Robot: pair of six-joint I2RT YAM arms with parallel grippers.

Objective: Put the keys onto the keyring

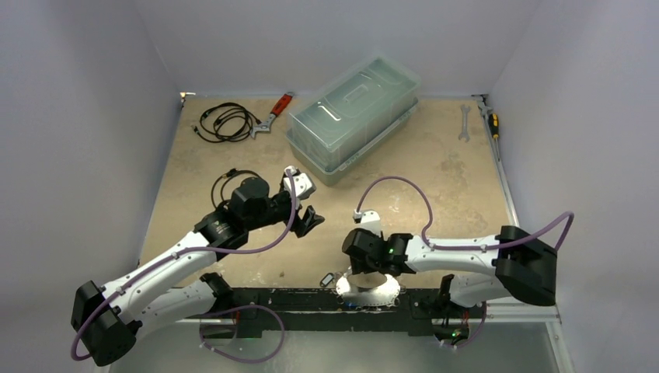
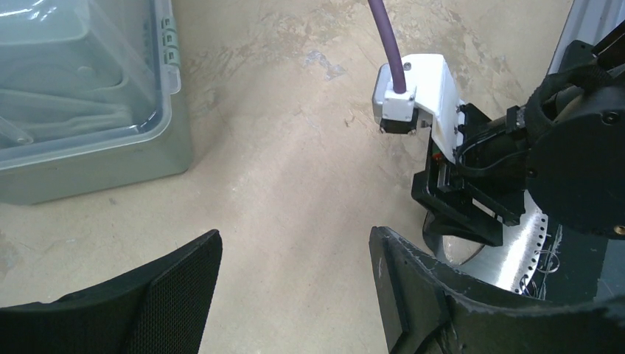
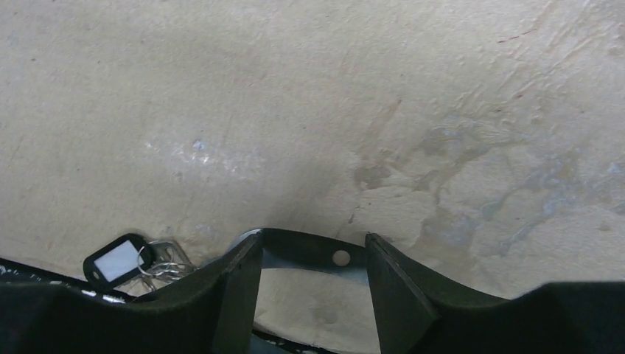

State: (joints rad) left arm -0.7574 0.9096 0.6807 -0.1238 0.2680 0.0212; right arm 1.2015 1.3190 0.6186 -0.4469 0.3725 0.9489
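Top view: left claw (image 1: pixel 311 220) wide, empty, left of centre; right claw (image 1: pixel 365 266) over the white keyring (image 1: pixel 371 294) at near edge, tagged keys (image 1: pixel 327 278) just left
Left wrist: keyring half hidden under right claw
Right wrist: jaws half apart, grey strip (image 3: pixel 309 251) between them, grip unclear
Handling: keys light, slippery; take the tag (image 3: pixel 118 262)

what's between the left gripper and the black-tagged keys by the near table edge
Only bare table, seen in the top external view, between the left gripper and the black-tagged keys.
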